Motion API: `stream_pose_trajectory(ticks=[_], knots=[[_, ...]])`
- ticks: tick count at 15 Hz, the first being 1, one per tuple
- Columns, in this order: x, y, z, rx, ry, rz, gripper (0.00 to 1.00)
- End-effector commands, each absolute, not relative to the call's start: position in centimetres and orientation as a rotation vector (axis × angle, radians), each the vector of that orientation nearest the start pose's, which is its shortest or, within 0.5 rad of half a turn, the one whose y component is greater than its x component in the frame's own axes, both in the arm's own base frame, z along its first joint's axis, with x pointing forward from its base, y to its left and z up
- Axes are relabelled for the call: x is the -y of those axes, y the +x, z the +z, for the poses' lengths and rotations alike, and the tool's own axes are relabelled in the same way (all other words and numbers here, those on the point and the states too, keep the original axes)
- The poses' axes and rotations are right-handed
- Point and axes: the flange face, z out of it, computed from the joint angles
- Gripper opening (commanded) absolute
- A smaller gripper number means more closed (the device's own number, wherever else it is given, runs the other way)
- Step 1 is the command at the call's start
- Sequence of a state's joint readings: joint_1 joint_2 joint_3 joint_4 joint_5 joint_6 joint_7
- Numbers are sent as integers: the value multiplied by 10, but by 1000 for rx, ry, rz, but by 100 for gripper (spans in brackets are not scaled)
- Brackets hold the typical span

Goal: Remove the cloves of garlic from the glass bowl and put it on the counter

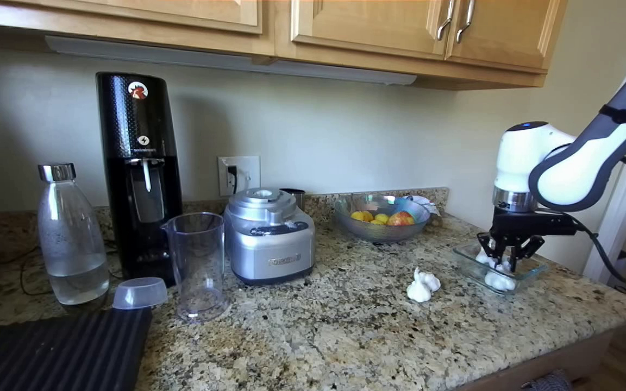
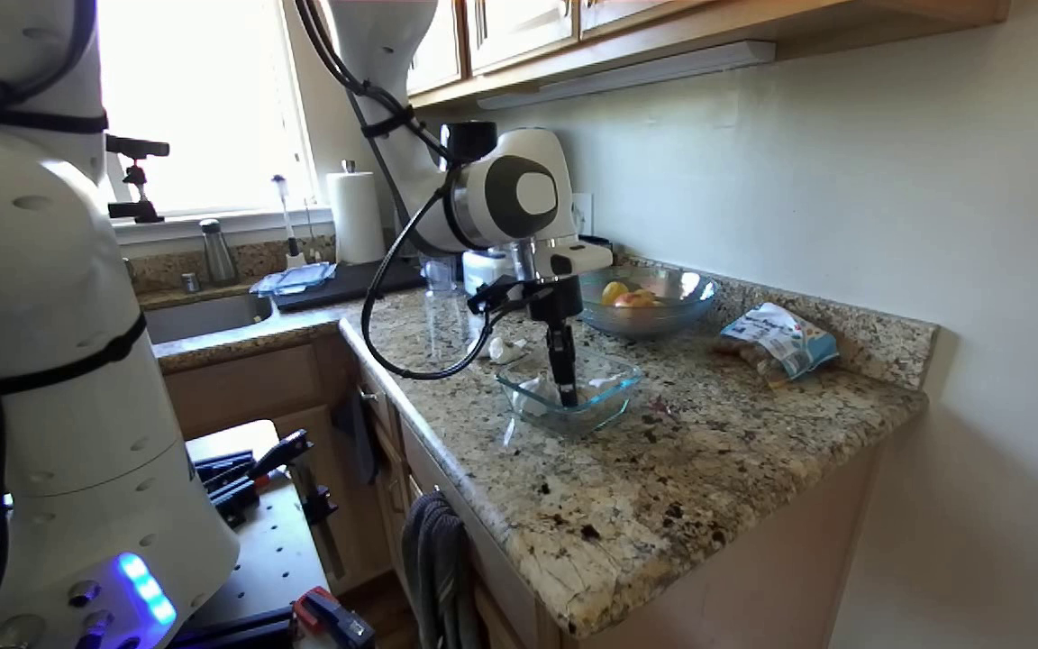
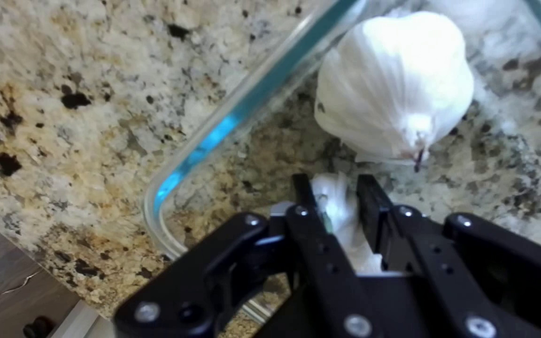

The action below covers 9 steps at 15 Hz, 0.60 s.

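Observation:
The glass bowl [image 1: 466,267] is a clear, square-cornered dish on the granite counter [image 1: 345,336]; it also shows in an exterior view [image 2: 609,402]. Garlic [image 1: 500,281] lies in it, as white bulbs. In the wrist view one bulb [image 3: 395,87] sits beyond the fingertips. My gripper [image 1: 504,264] points down inside the bowl, also in the wrist view [image 3: 334,180]. Its fingers are partly closed around another, blurred garlic bulb [image 3: 336,202]. The garlic meets one finger; a thin gap shows at the other tip. Whether both fingers press is unclear. More garlic [image 1: 420,289] sits on the counter beside the bowl.
A large glass bowl of fruit [image 1: 378,232] stands behind. A food processor [image 1: 272,247], a clear pitcher [image 1: 199,266], a soda machine [image 1: 139,179], a bottle [image 1: 74,244] and a black ribbed mat [image 1: 57,353] stand farther off. A bag [image 2: 780,342] lies by the wall.

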State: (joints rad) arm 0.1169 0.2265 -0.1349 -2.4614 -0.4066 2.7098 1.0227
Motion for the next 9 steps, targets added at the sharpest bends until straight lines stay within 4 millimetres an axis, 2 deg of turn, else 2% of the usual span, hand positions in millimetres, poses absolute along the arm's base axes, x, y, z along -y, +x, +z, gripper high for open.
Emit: stream_pose_trajectory(ticks=[1, 4, 5, 9], knots=[[-15, 465, 236, -1022, -3098, -248, 11], [-29, 462, 259, -969, -3096, -309, 7], [-33, 461, 265, -950, -3093, -327, 3], [-50, 463, 289, -884, -3077, -407, 7]])
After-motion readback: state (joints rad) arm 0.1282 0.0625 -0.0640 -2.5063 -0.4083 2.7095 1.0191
